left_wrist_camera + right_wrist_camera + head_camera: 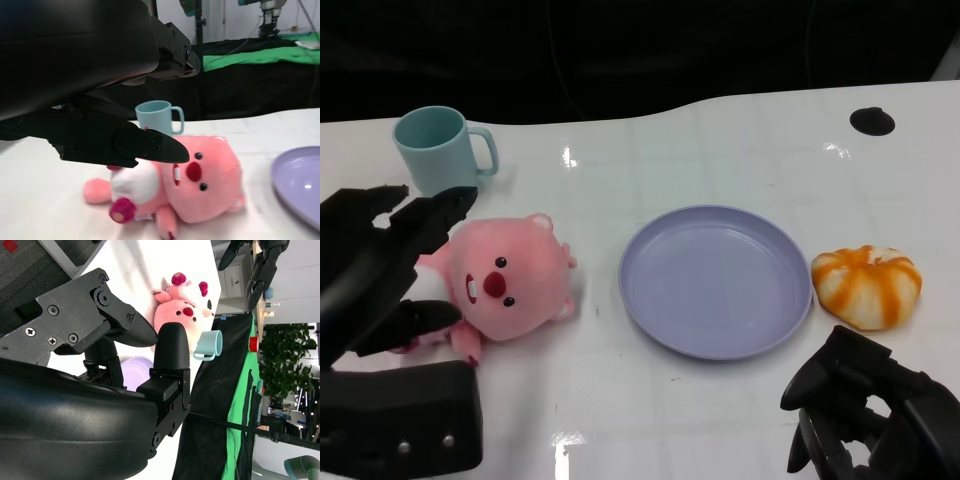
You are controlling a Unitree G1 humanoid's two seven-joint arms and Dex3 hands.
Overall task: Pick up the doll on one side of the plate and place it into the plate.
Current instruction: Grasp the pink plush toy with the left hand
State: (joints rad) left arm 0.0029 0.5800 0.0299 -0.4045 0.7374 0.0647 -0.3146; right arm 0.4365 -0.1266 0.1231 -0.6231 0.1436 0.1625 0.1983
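Head view first, nearest things: my right hand (865,405) hangs above the near right edge of the desk (720,420), fingers curled in on nothing, just short of the plate's near rim. On the near left, my left hand (380,270) is spread open around the doll's left flank, upper fingers (438,215) over the side of its body near the mug and a lower finger by its feet; I cannot tell from this view whether any of them actually touch the plush. From the left wrist view the fingers (150,145) hang in front of and slightly above the doll, holding nothing.

Next out, the pink doll (505,280) lies on its back on the desk, left of the plate and apart from it, face up, with bare desk between its ear and the plate rim. The purple plate (650,300) rests flat mid-desk with nothing in it. Just beside its right rim, close but apart, sits an orange-and-white striped plush (868,285).

Farther back, a light blue mug (435,148) stands upright behind the doll and my left fingers, handle toward the right. At the far right a black round spot (872,121) marks the desk surface. Beyond the far edge is dark cloth.

Between doll and plate, I see only white desk.
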